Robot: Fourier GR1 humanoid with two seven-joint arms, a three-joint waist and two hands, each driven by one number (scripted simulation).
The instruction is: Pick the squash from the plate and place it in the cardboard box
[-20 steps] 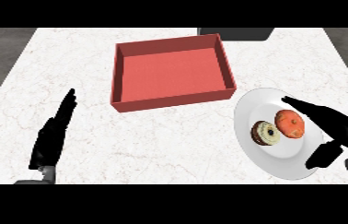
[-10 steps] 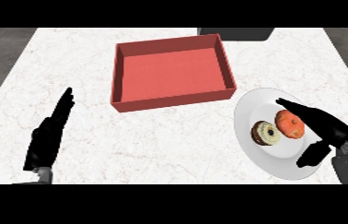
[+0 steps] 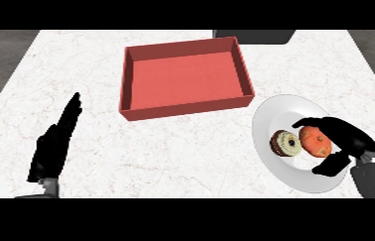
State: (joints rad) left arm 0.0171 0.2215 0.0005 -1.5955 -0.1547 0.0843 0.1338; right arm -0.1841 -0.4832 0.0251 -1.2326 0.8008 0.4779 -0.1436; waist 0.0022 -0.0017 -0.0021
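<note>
White marble surface, with the box (image 3: 186, 81) near its far edge and the plate (image 3: 293, 178) toward the near right corner. I have my right hand (image 3: 343, 142) curled round the squash (image 3: 316, 141), fingers over its far side and thumb below, apparently closing for the lift; the squash sits on the plate just right of a doughnut (image 3: 286, 143). It looks nearly round, so I cannot tell its long axis. My left hand (image 3: 55, 146) rests open, fingers straight, near the left edge.
</note>
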